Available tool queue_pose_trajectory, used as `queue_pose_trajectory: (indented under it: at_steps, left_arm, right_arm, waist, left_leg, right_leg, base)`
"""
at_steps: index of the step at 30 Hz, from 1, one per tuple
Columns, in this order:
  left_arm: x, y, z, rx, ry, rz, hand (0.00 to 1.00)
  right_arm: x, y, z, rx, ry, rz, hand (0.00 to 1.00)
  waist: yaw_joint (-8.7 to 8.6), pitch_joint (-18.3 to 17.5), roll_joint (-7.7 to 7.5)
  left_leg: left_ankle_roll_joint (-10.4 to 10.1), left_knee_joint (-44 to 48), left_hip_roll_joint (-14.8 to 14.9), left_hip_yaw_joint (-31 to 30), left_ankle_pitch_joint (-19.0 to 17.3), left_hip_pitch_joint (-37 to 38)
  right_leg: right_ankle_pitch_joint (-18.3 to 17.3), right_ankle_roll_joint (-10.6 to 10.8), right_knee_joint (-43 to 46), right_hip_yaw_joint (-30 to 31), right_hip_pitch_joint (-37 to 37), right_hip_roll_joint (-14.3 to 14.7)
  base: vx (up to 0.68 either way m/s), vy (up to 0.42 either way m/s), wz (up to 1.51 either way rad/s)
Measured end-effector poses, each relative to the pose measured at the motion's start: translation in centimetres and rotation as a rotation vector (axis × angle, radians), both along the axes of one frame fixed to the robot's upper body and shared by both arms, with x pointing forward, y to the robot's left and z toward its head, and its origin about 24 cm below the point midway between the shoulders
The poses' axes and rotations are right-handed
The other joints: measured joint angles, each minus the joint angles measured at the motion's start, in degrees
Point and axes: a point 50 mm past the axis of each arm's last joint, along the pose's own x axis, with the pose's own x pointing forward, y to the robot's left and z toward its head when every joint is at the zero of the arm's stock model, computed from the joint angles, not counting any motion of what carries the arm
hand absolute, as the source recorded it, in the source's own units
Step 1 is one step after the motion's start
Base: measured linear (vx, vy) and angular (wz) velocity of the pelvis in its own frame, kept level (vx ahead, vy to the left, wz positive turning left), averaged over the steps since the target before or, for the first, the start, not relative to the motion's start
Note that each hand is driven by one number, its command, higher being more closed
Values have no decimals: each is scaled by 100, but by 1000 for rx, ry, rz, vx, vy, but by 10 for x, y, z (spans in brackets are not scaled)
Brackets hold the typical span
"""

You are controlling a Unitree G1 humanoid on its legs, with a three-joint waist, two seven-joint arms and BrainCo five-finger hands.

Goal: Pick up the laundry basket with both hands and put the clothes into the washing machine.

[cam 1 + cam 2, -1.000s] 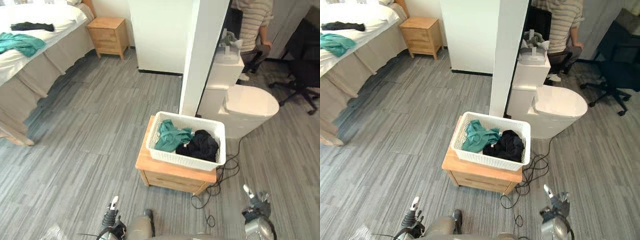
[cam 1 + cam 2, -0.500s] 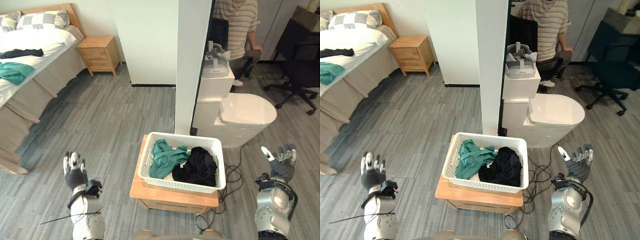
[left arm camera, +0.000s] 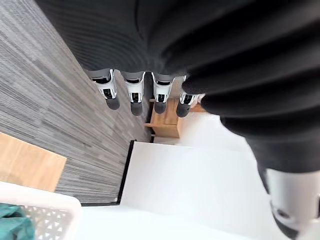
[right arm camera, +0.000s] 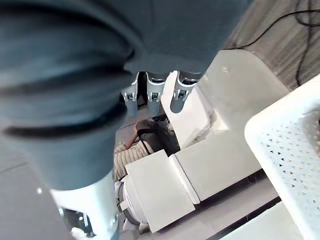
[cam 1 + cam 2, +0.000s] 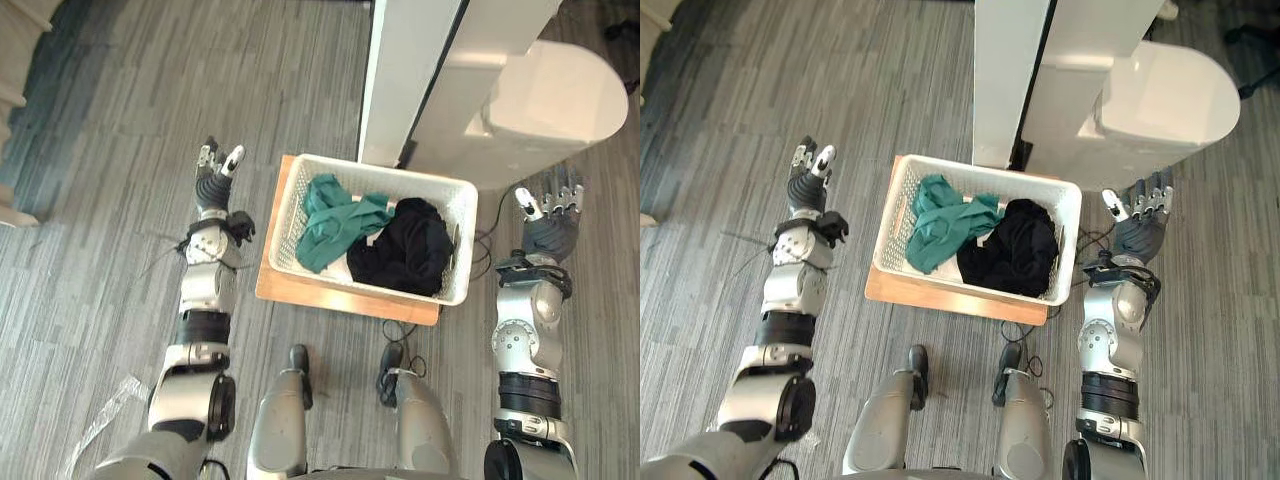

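Note:
A white perforated laundry basket (image 5: 290,190) sits on a low wooden stand (image 5: 290,295). Inside lie a teal garment (image 5: 332,226) and a black garment (image 5: 406,249). My left hand (image 5: 213,180) hovers open just left of the basket, fingers straight, touching nothing. To the basket's right my right hand (image 5: 548,212) is open too, apart from the rim. The basket's corner (image 3: 40,212) appears in the left wrist view and its rim (image 4: 290,145) in the right wrist view. No washing machine is in sight.
A white pillar (image 5: 410,70) rises right behind the basket. A white toilet (image 5: 550,95) stands at the back right, close to my right hand. A person in a striped shirt (image 4: 131,155) sits beyond the toilet tank. Grey plank floor (image 5: 110,130) spreads to the left.
The camera has tilted down, so the basket is now seen from above. Both arms have stretched forward, bringing the open hands level with the basket's two short sides.

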Motion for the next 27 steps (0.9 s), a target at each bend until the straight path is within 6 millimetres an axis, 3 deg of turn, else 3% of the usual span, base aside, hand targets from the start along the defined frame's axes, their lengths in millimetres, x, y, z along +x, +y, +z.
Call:
queue_pose_trajectory:
  at_steps: [4,8,15,23,27]
  left_arm:
    - [22,-11,26,4,11,-16,0]
    - [30,-18,46,23,-16,-28,0]
    - [32,-13,33,166,70,-17,0]
    - [29,-3,29,442,119,-1,0]
    - [18,0,33,602,73,-28,0]
  right_arm:
    - [-8,-11,9,74,-89,-45,0]
    - [-24,-28,6,112,-118,-143,0]
    - [-36,-36,-10,158,-85,-202,0]
    - [-35,-32,-14,208,-122,-143,0]
    - [-39,-32,-20,221,-110,-130,0]
  waist:
    - [-19,265,-13]
    - [-48,370,-45]
    - [-148,561,-51]
    - [-135,677,-42]
    - [-87,681,-35]
  left_leg:
    - [-31,58,39,-4,18,-268]
    - [-37,155,83,18,21,-603]
    - [-38,148,118,187,21,-700]
    - [-58,89,178,336,33,-843]
    - [-135,21,189,367,81,-840]
  right_leg:
    - [25,-31,34,-8,-247,23]
    - [53,-59,37,-17,-535,45]
    - [72,-52,-28,22,-646,55]
    - [260,-33,-264,119,-802,147]
    - [293,-34,-337,119,-802,166]
  base:
    - [-8,-4,-1]
    - [25,1,-1]
    - [46,10,-4]
    - [13,8,-10]
    - [0,0,0]
